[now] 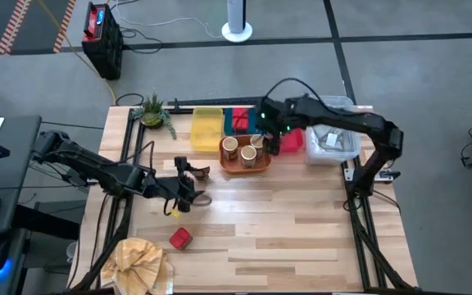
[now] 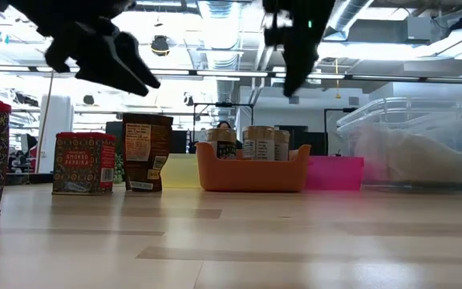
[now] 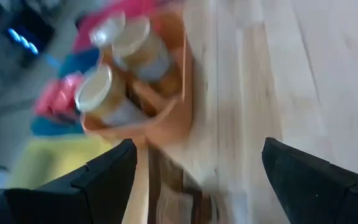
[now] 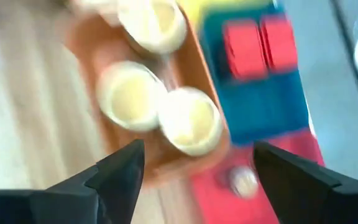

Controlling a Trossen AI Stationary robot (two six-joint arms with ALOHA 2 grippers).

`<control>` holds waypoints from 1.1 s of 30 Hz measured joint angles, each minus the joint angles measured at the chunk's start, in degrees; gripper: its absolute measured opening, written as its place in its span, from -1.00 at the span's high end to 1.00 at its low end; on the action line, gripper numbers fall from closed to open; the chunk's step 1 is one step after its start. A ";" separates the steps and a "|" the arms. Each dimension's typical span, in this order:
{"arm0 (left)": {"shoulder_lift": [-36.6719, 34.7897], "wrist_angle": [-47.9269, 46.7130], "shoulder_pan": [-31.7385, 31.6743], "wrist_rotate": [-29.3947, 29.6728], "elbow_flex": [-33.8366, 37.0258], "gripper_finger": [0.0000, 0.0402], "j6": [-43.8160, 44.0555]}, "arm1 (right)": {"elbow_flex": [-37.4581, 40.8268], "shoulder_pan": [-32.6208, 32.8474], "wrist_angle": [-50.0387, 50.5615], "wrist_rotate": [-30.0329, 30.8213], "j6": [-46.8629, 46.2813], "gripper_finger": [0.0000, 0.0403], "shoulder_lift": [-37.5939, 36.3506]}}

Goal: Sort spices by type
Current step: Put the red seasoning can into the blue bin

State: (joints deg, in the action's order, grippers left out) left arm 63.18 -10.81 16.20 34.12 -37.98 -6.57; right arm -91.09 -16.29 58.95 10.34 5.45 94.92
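Three tan round jars with pale tops (image 4: 160,112) stand in the orange tray (image 1: 244,157). My right gripper (image 4: 197,149) hangs open above them, touching nothing, and shows in the high view (image 1: 262,139). My left gripper (image 1: 191,184) is open over the table left of the orange tray, above a dark brown box (image 2: 145,152) that stands upright on the wood. A red tin (image 2: 84,163) stands beside that box. Another red tin (image 1: 179,238) lies nearer the near edge. Two red tins (image 4: 260,46) sit in the blue tray (image 1: 238,121).
A yellow tray (image 1: 206,129) and a pink-red tray (image 1: 293,141) flank the blue and orange ones along the far edge. A clear plastic bin (image 1: 332,143) sits at the right, a small plant (image 1: 154,111) at the far left, and a tan cloth (image 1: 138,260) at the near left corner.
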 joint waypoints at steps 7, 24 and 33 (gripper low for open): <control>-0.29 -4.86 -7.48 -9.51 0.00 -0.63 4.90 | 9.40 12.05 -18.09 0.57 -5.44 -0.60 -4.51; -6.95 -18.14 -5.51 -12.07 -5.63 -0.59 9.42 | 22.18 29.11 -39.07 22.24 -21.63 -0.60 -4.82; -12.44 -23.87 -0.18 -13.50 -6.45 -0.59 13.83 | 22.20 28.56 -41.81 22.74 -19.52 -0.60 -6.92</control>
State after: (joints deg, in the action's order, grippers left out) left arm 50.75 -34.69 16.02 20.61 -44.42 7.26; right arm -68.88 12.27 17.13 33.08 -14.07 88.01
